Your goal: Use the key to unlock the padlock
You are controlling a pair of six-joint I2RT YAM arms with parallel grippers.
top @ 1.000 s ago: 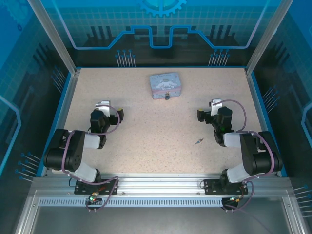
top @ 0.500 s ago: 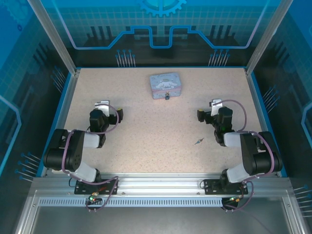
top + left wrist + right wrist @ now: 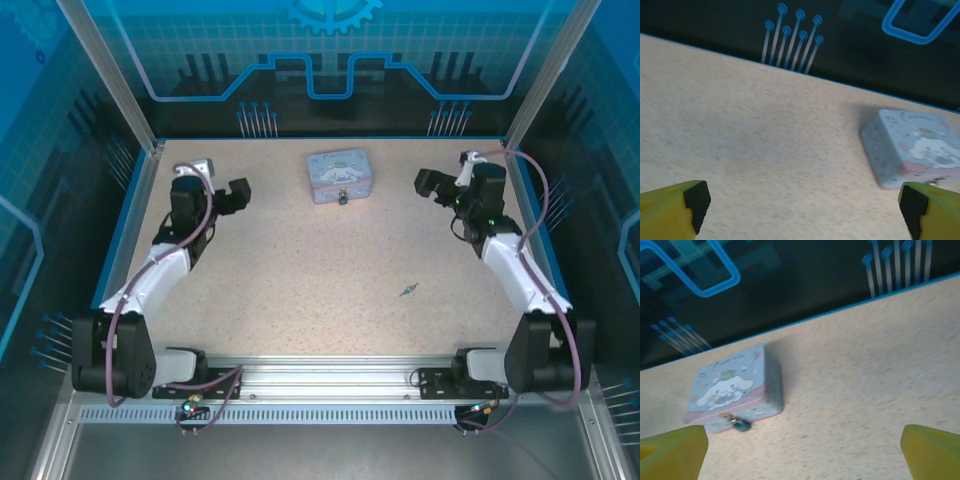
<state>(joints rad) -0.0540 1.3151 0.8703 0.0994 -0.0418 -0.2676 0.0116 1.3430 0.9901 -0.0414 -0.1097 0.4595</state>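
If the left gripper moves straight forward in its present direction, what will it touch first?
Most likely the dark back wall, beyond the table's far edge. The open left gripper points mostly forward, with the tin off to the side; depth is unclear.

a speckled beige tabletop (image 3: 300, 270) sits inside a booth, edged along its far side by a thin blue trim (image 3: 330, 138). the back wall (image 3: 330, 70) is a dark, glossy blue panel printed with a pale grid, circuit-like lines and a gear emblem (image 3: 332, 12) at top centre. clusters of blue pin graphics (image 3: 258, 118) stand just above the trim. slanted aluminium posts (image 3: 110, 75) frame the far corners, with blue-tinted side panels (image 3: 40, 220) beyond them. a slotted aluminium rail (image 3: 330, 385) runs along the near edge, with grey sheet metal (image 3: 300, 450) below it. the light is even and soft.
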